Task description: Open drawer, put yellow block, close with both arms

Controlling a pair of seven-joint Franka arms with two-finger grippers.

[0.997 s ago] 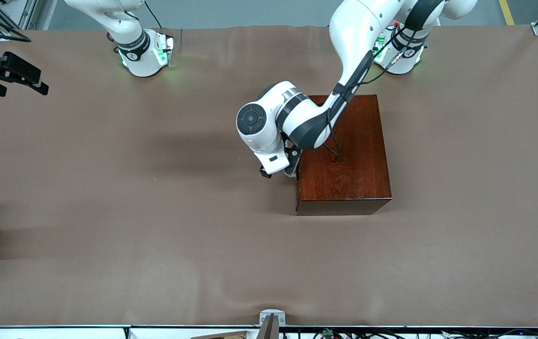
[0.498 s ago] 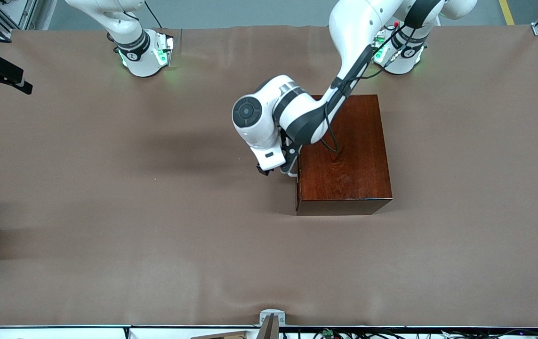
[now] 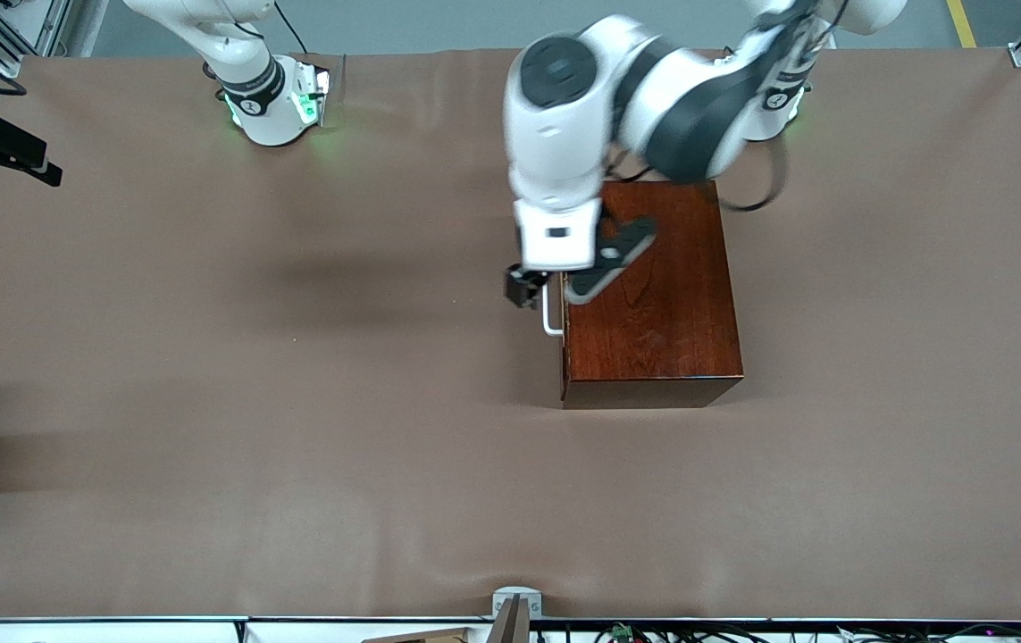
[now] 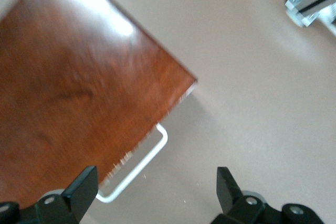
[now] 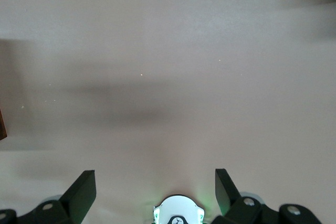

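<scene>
Starting at the right arm's end of the surface: the right tool hangs up at the very edge of the front view, over the margin of the brown cloth, that arm just waiting. Its wrist view shows the tool with fingers spread wide, holding nothing, only bare cloth and its own green-lit base underneath.

Middle: the left arm reaches in from its base and the left tool is in the air high above the white handle, not touching it. Its fingers are wide apart and empty too, with the handle showing between them.

Next comes the mahogany box, drawer pushed in flush, only the handle sticking out. Can't see the yellow block anywhere.
</scene>
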